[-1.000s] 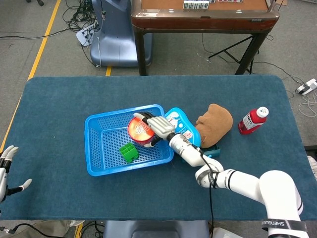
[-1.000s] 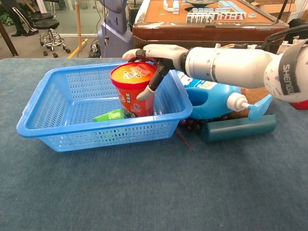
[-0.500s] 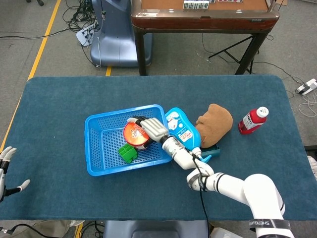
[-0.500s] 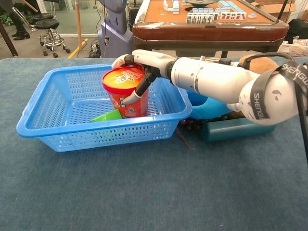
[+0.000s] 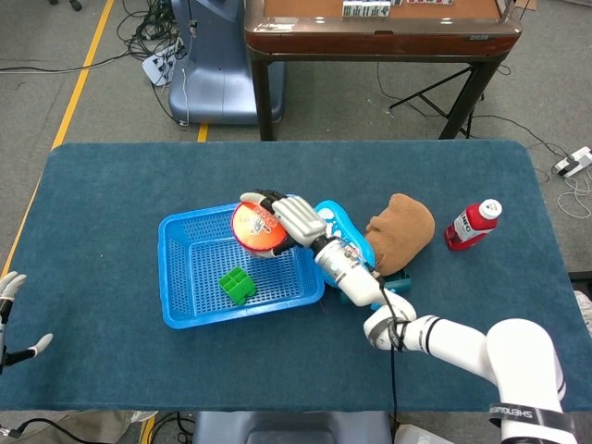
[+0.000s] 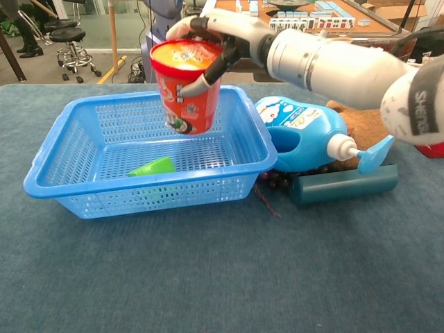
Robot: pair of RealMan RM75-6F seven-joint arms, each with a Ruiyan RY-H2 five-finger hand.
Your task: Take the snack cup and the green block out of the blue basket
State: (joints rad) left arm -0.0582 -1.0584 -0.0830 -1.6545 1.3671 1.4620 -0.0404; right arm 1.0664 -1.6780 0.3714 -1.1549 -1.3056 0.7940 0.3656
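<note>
Your right hand [image 6: 222,31] grips the red snack cup [image 6: 186,87] around its rim and upper side, fingers wrapped down the front. The cup hangs tilted in the air above the blue basket [image 6: 62,187], its base clear of the basket floor. The green block [image 5: 238,285] lies on the basket floor toward the near wall, apart from the cup. Your left hand [image 5: 11,319] sits at the table's near left edge, fingers spread and holding nothing. Just right of the basket a blue detergent bottle [image 6: 302,132] lies on its side, with a dark teal cylinder [image 6: 343,184] in front of it. A brown plush toy [image 5: 402,227] and a red bottle [image 5: 472,224] rest farther right.
</note>
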